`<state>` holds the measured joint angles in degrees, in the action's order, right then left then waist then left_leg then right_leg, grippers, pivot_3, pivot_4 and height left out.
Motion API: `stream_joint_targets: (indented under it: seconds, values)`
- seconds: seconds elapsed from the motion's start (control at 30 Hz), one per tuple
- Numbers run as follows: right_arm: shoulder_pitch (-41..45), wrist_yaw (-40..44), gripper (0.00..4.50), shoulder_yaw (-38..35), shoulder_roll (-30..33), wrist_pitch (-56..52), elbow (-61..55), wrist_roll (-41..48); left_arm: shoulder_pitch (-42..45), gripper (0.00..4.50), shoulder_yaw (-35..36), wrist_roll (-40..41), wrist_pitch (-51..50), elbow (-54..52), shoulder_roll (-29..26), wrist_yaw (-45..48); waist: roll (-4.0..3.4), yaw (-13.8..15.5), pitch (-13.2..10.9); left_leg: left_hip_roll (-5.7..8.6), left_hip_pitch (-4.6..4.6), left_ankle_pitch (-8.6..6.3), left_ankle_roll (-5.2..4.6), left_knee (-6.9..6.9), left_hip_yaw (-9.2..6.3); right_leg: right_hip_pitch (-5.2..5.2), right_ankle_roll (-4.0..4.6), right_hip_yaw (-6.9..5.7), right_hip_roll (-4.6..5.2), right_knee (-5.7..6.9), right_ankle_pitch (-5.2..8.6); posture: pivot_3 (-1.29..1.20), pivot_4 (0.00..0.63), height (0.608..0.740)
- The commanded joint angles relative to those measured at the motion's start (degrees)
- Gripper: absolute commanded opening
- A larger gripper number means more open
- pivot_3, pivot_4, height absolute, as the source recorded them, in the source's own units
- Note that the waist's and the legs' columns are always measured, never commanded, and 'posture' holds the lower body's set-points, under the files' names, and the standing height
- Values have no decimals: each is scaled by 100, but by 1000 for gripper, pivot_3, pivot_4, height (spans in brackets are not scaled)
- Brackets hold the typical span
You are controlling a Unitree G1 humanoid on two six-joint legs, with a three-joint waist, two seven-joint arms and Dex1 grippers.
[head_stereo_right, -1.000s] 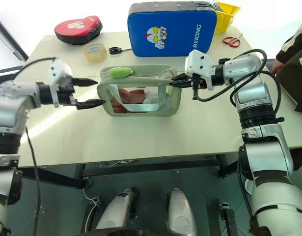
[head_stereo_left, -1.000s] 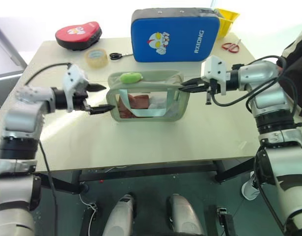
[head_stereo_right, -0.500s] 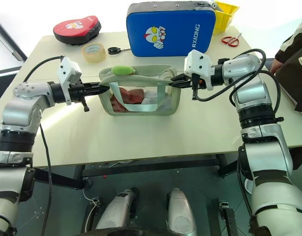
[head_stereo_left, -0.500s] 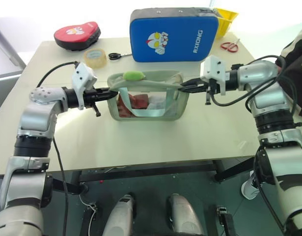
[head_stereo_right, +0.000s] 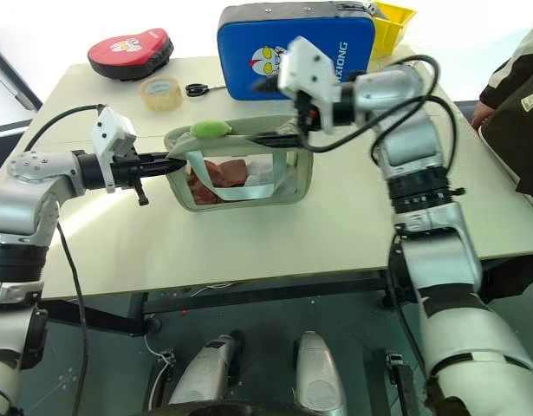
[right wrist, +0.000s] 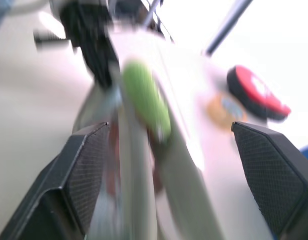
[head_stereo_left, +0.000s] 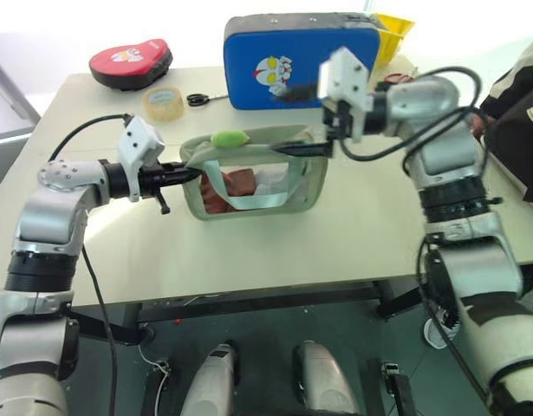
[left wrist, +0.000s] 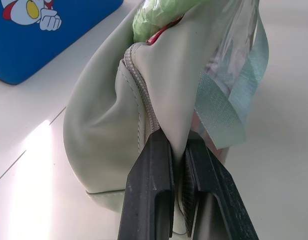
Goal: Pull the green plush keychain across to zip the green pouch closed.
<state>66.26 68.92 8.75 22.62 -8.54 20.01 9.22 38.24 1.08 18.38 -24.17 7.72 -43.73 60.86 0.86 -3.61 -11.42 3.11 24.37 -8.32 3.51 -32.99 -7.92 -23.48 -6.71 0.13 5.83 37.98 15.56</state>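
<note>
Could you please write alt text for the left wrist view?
The left gripper is shut on an end fold of the green pouch, beside its zipper. The green plush keychain sits at the pouch's top, a blue cartoon case behind.

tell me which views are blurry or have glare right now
Right wrist view: motion-smeared beyond the right tool; the green plush keychain is soft. Left eye view: the right tool is blurred, and sun glare whitens the table near its left edge. Left wrist view: sharp on the green pouch, with a bright sun patch on the table.
</note>
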Motion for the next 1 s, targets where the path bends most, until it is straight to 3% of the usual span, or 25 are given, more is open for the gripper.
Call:
stream_joint_targets:
  seconds: [0.03, 0.23, 0.27, 0.33, 0.53, 0.57, 0.83, 1.0]
  values:
    - [275, -514, 4148, 174, -483, 148, 20, -162, -2, 0, 89, -61, 133, -31, -60, -39, 0, -1, 0, 0, 1, 0, 0, 0, 0, 0, 0, 0, 0, 0, 0, 0, 150, 740]
    - [459, -874, 4148, 517, -993, 706, 1007, -626, 72, 0, 55, -44, 113, -49, -28, -15, 3, 13, 2, 3, 0, 0, 0, -1, -2, 1, 0, -2, 0, 0, 0, 0, 150, 740]
    - [492, -906, 3913, 516, -1014, 751, 1117, -654, 75, 0, 58, -46, 112, -49, -30, -17, 3, 15, 2, 3, 1, 0, 0, -2, -2, 1, 0, -2, -1, 0, 0, 0, 150, 740]
    - [537, -920, 3298, 533, -981, 954, 1334, -748, 52, 0, 67, -45, 112, -72, -47, -13, 3, 9, 2, 3, 1, 0, 0, -1, -3, 1, 0, -2, -1, 1, 0, 0, 150, 740]
    - [591, -843, 254, 453, -754, 1215, 1553, -825, -49, 0, 122, -17, 100, -154, -69, -45, 3, -22, 2, 3, 0, 0, 0, -1, -3, 0, 0, -2, -1, 1, 0, 0, 150, 740]
    - [598, -823, 45, 415, -698, 1179, 1505, -789, -45, 0, 121, -17, 96, -154, -60, -56, 3, -24, 2, 3, 0, 0, 0, 0, -3, 0, 0, -2, -1, 1, 0, 0, 150, 740]
    - [442, -728, 45, 67, 147, 937, 1252, -695, 6, 0, 108, -29, 114, -83, -18, -66, 3, 16, 2, 3, 1, 0, 0, -1, -3, 1, 0, -2, -1, 1, 0, 0, 150, 740]
    - [299, -992, 45, -76, 958, 1239, 1925, -986, -47, 0, 99, -41, 114, -109, -14, -82, 3, 37, 2, 3, 1, 0, 0, -1, -1, 2, 0, -2, 0, 0, 0, 0, 150, 740]
